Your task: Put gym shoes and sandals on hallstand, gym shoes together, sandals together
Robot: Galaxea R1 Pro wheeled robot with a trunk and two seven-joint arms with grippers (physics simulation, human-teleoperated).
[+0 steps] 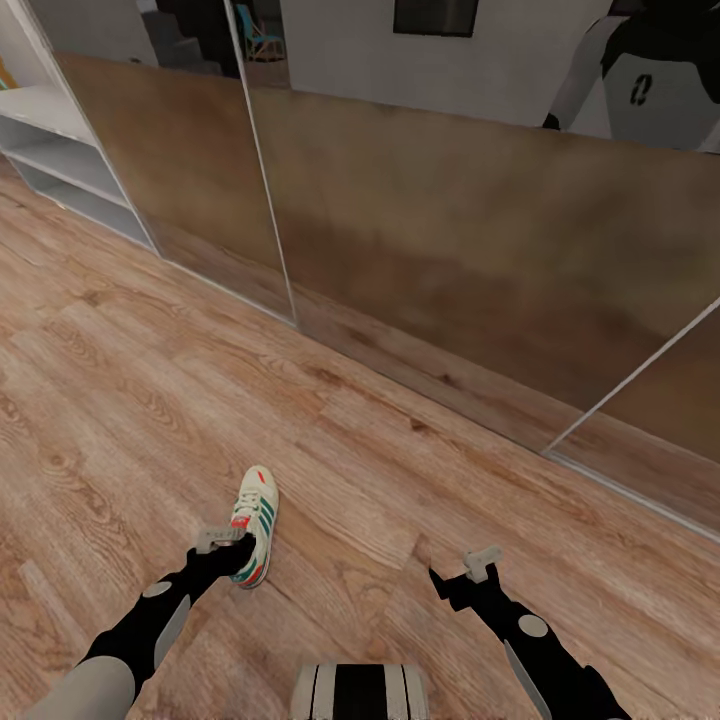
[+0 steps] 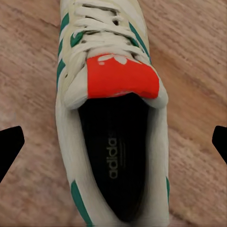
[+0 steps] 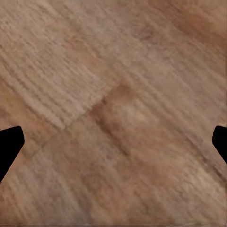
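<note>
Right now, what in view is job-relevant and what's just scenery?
Job:
- gym shoe, lying on the corridor floor
- left claw, open over the shoe
- hallstand, far left
- right claw, open above bare floor

Scenery:
- mirrored sliding doors

"adidas" reads on the dark insole of the gym shoe (image 2: 113,142)

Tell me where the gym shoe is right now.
In the head view the gym shoe lies on the corridor floor at lower left, directly under the left hand, whose open fingers straddle its heel opening.
</note>
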